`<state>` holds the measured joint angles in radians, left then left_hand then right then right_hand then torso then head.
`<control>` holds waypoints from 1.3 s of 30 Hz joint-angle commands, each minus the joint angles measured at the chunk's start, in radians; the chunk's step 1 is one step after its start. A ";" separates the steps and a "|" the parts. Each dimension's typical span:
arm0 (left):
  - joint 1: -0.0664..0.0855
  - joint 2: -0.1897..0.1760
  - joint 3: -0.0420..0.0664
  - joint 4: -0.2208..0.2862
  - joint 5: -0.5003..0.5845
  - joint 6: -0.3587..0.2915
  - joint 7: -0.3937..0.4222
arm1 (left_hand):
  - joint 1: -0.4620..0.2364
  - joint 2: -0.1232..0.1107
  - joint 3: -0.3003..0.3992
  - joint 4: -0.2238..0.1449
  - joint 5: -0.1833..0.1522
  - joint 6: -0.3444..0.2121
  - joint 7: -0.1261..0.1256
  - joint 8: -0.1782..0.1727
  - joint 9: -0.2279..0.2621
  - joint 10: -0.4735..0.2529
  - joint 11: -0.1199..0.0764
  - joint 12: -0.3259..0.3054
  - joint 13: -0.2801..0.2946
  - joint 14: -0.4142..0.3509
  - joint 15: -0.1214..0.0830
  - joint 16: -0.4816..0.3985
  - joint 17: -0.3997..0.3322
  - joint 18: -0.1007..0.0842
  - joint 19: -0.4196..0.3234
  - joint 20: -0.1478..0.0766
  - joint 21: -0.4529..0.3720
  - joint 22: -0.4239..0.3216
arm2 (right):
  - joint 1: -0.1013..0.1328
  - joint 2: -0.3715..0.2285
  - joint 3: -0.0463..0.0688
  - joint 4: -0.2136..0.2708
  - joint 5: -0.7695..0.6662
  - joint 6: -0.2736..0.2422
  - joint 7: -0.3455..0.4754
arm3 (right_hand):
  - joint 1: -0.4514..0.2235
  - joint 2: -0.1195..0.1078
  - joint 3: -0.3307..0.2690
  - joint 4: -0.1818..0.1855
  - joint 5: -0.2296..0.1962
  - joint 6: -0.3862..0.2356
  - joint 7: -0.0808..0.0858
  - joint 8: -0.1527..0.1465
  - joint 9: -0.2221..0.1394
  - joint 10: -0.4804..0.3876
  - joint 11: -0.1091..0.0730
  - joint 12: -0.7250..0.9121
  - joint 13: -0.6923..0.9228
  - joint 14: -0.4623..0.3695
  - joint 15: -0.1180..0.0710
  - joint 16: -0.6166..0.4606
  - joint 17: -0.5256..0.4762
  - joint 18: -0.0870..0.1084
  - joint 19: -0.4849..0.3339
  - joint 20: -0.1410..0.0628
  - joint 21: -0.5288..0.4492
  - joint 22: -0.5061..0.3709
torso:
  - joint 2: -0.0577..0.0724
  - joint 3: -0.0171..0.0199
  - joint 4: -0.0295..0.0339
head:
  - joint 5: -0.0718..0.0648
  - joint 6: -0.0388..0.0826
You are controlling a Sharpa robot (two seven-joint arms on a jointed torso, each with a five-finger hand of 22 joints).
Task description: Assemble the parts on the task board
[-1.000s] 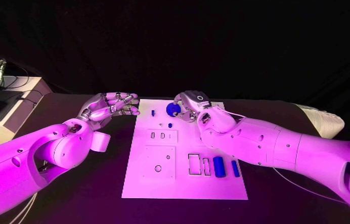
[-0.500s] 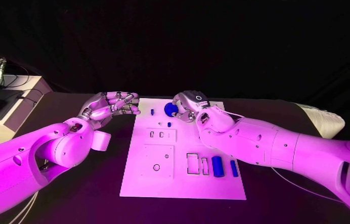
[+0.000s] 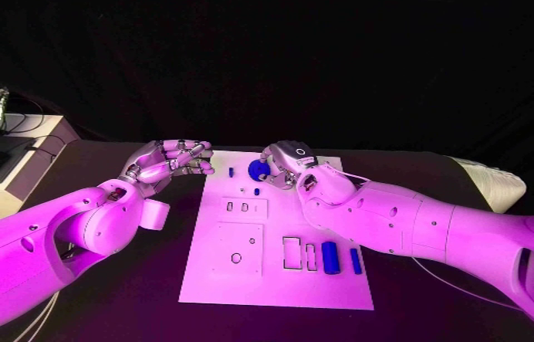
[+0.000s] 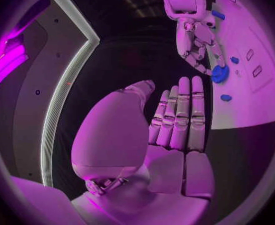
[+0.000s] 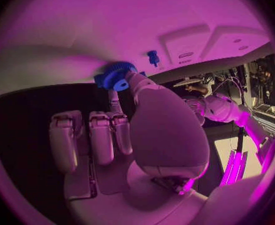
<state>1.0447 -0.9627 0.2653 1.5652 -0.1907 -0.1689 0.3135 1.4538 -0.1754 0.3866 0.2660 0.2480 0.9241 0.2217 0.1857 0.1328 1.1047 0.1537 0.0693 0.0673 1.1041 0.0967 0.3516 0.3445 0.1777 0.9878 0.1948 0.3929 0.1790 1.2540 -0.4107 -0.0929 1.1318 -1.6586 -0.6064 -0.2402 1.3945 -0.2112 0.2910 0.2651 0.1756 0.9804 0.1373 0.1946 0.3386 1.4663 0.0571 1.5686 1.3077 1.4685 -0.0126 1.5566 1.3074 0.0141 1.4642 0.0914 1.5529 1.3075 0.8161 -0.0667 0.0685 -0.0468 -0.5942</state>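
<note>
The white task board [image 3: 239,276] lies in the middle of the black table. At its far end my right hand [image 3: 292,160] pinches a round blue toothed part [image 3: 259,170] between thumb and a finger, just over the board; the right wrist view shows that part [image 5: 115,76] at the fingertips. Two small blue pegs [image 3: 231,172] [image 3: 256,191] stand close by on the board. My left hand [image 3: 170,161] hovers beside the board's far left corner, holding nothing, its fingers [image 4: 181,115] stretched out side by side.
A blue cylinder [image 3: 330,257] and a thin blue bar [image 3: 356,260] lie on the board's near right part, beside rectangular slots [image 3: 292,252]. Small slots [image 3: 236,207] and a round hole [image 3: 236,258] mark the left half. Dark table surrounds the board.
The board has shifted slightly. Both hands keep their poses, and the right hand still holds the toothed part over the board's far end.
</note>
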 commanded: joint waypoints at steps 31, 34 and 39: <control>-0.002 -0.001 0.001 -0.004 -0.002 0.015 0.002 | -0.006 -0.005 0.006 0.000 -0.003 0.003 0.001 -0.005 -0.002 0.001 0.005 -0.006 0.000 -0.010 0.001 0.005 0.005 0.002 -0.010 0.002 0.008 0.002 | 0.001 -0.081 -0.001 0.093 0.189 0.073 0.117 | -0.040 0.049 -0.081 0.026 -0.001 -0.056 0.028 -0.075 -0.040 0.104 0.025 0.002 0.263 0.091 0.020 0.004 0.211 -0.006 0.091 0.019 -0.009 0.236 | 0.002 0.0022 -0.0043 | 0.006 0.001; -0.002 0.000 0.001 -0.005 -0.002 0.015 0.002 | -0.006 -0.005 0.006 0.000 -0.003 0.003 0.001 -0.005 -0.002 0.001 0.005 -0.006 0.000 -0.010 0.001 0.005 0.005 0.002 -0.010 0.002 0.008 0.002 | 0.002 -0.077 -0.001 0.092 0.218 0.099 0.120 | -0.090 0.070 -0.078 0.027 0.031 -0.064 0.027 -0.087 -0.047 0.104 0.024 0.002 0.263 0.093 0.019 0.006 0.219 -0.008 0.095 0.018 -0.003 0.242 | 0.001 0.0026 -0.0017 | 0.006 0.000; -0.002 0.001 0.001 -0.007 -0.002 0.015 0.001 | -0.007 -0.005 0.006 0.000 -0.003 0.003 0.001 -0.005 -0.002 0.000 0.005 -0.006 0.000 -0.011 0.001 0.005 0.005 0.002 -0.010 0.002 0.008 0.002 | 0.003 -0.067 -0.001 0.083 0.263 0.123 0.116 | -0.166 0.090 -0.072 0.027 0.060 -0.084 0.030 -0.107 -0.059 0.104 0.026 0.002 0.263 0.095 0.021 0.008 0.229 -0.010 0.099 0.019 0.005 0.250 | 0.001 0.0014 -0.0008 | 0.004 0.000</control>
<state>1.0429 -0.9640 0.2656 1.5576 -0.1910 -0.1681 0.3110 1.4539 -0.1753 0.3866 0.2661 0.2480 0.9241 0.2217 0.1857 0.1319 1.1047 0.1538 0.0693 0.0673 1.1005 0.1003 0.3515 0.3484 0.1777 0.9842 0.1984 0.3962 0.1796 1.2595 -0.4821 -0.0923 1.2137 -1.4560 -0.5412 -0.1518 1.2346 -0.1225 0.2142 0.2923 0.2326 0.9021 0.1696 0.0908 0.2797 1.4663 0.0858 1.5686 1.3081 1.4668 0.0075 1.5607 1.3073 0.0141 1.4642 0.1095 1.5539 1.3080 0.8174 -0.0642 0.0662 -0.0419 -0.5938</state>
